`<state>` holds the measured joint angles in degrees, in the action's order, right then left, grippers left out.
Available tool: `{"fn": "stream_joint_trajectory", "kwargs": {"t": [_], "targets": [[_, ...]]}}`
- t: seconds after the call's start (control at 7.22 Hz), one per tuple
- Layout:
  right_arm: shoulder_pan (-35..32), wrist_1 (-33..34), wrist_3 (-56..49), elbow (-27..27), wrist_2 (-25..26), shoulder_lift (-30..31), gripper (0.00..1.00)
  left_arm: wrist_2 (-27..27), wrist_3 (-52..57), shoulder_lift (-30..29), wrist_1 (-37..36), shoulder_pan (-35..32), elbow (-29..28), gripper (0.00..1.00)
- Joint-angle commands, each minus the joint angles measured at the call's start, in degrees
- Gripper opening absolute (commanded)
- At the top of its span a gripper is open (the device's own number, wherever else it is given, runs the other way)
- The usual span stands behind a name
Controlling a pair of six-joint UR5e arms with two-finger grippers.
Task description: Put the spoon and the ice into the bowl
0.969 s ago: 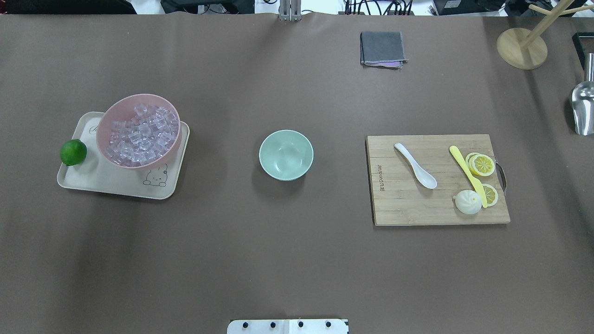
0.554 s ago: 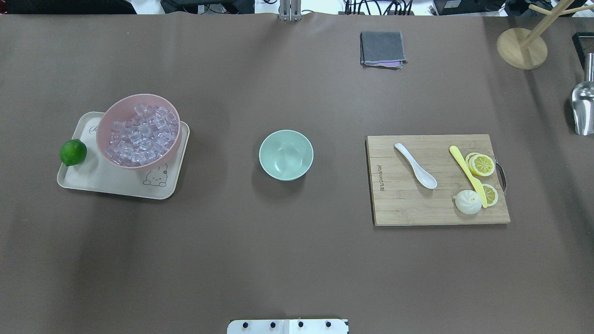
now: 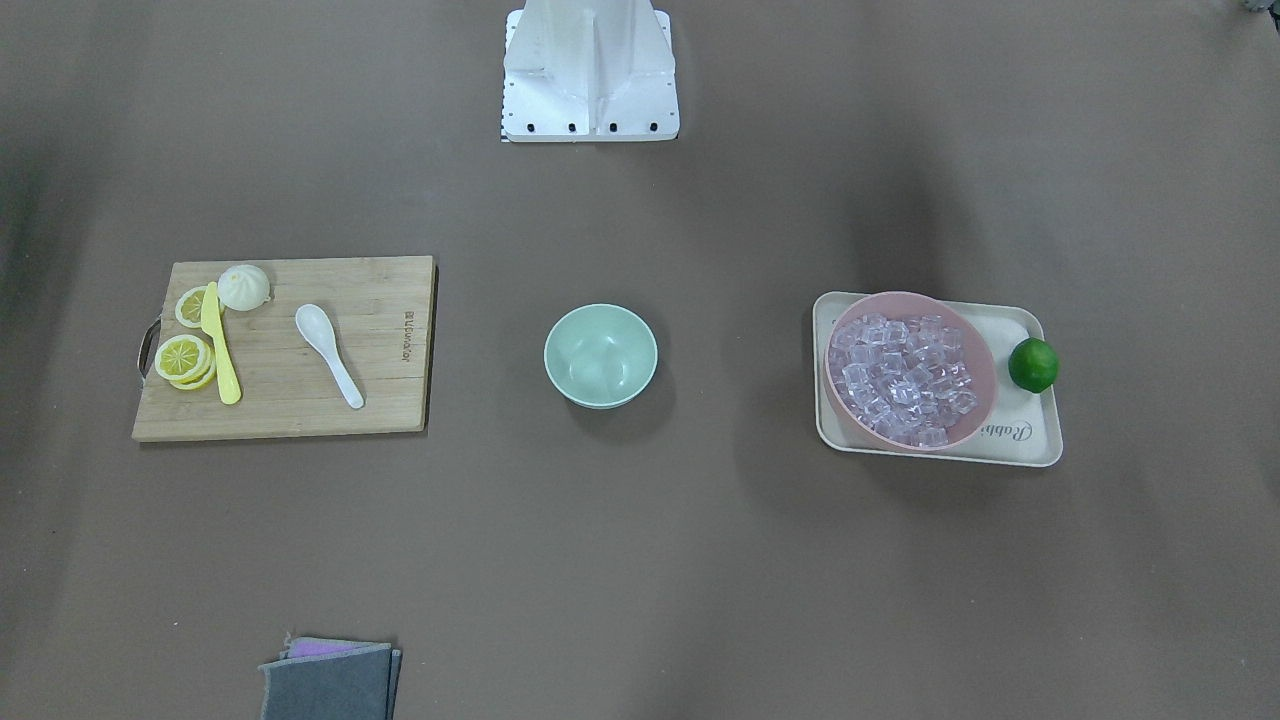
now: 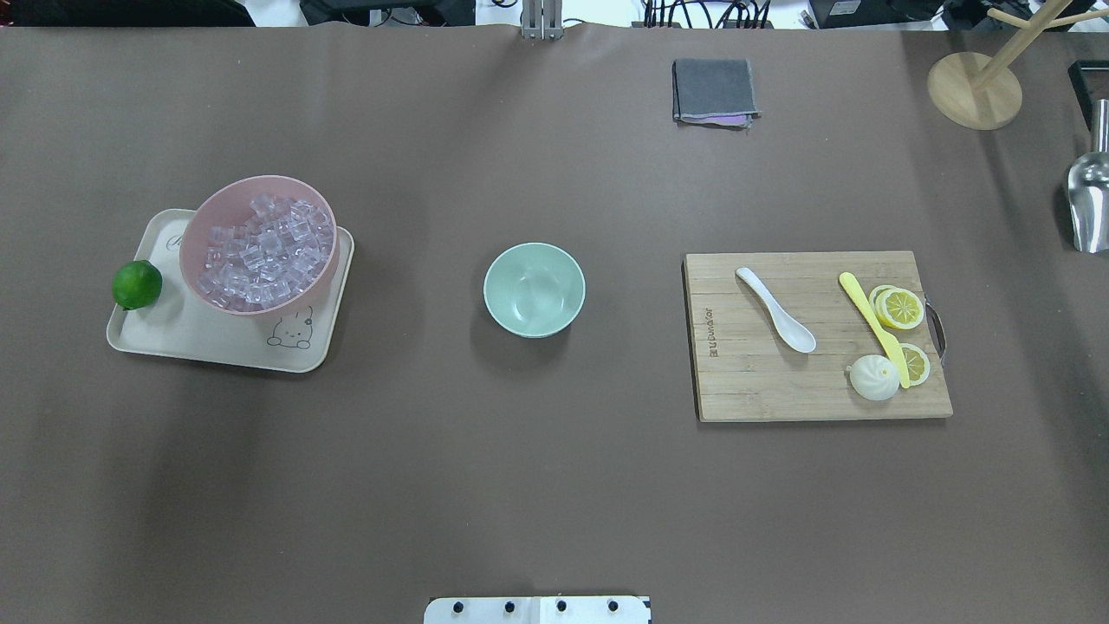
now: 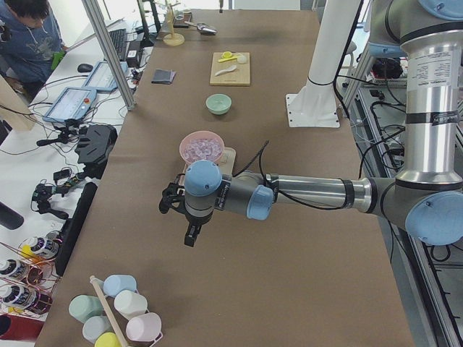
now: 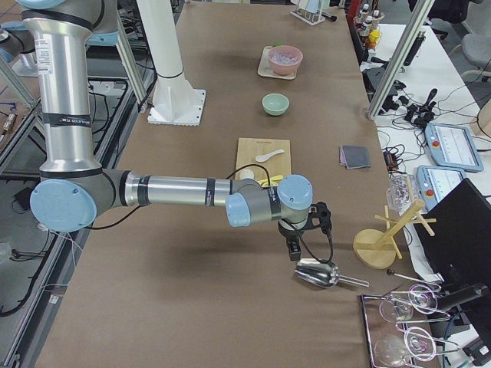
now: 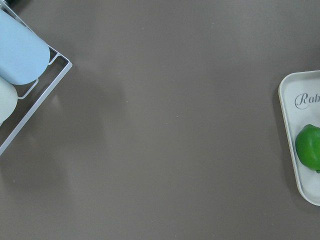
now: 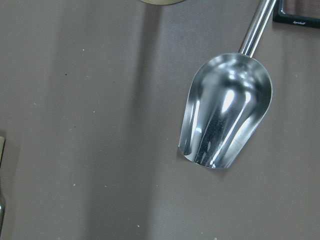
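Since neither claw shows outside the side cameras, I cannot tell whether the left gripper [image 5: 191, 236], hanging over bare table [image 7: 150, 125] off the end of the tray [image 7: 290, 115], or the right gripper [image 6: 294, 247], hanging just above the metal scoop [image 8: 227, 115], is released or clenched. By my reading the task has not started: both steps are left.

Working outward from the base [image 4: 537, 609], the middle row holds everything that matters. The bowl [image 4: 534, 299] sits empty at the centre. The spoon [image 4: 775, 308] lies on the cutting board [image 4: 780, 390] to its right, well apart from it, deep end toward the robot. The ice [image 4: 264, 251] is heaped in the pink bowl [image 4: 221, 201] on the tray to the left, also well apart.

Counts:
- one spoon
- one bowl to fill
- one pink bowl
- cubes too many to count
- one lime [image 4: 137, 284] on the tray
- one yellow knife [image 4: 873, 329]
- one bun [image 4: 873, 378]
- three lemon slices [image 4: 901, 308] as far as I can tell, since they overlap

At the far edge lie one folded cloth [image 4: 714, 89] and one wooden stand [image 4: 974, 89].
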<state>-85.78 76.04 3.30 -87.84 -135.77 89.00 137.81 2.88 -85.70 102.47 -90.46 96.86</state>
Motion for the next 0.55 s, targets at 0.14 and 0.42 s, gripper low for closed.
{"fn": "stream_joint_trajectory", "kwargs": {"t": [0.14, 0.42], "targets": [[0.0, -3.1, 0.0, -0.6, -5.1, 2.4, 1.0, 0.0, -1.1, 0.4, 1.0, 0.1, 0.0, 0.98], [0.0, -5.4, 0.9, -1.2, -5.7, 2.5, 1.0, 0.1, -1.8, 0.1, 1.2, 0.4, 0.3, 0.98]]}}
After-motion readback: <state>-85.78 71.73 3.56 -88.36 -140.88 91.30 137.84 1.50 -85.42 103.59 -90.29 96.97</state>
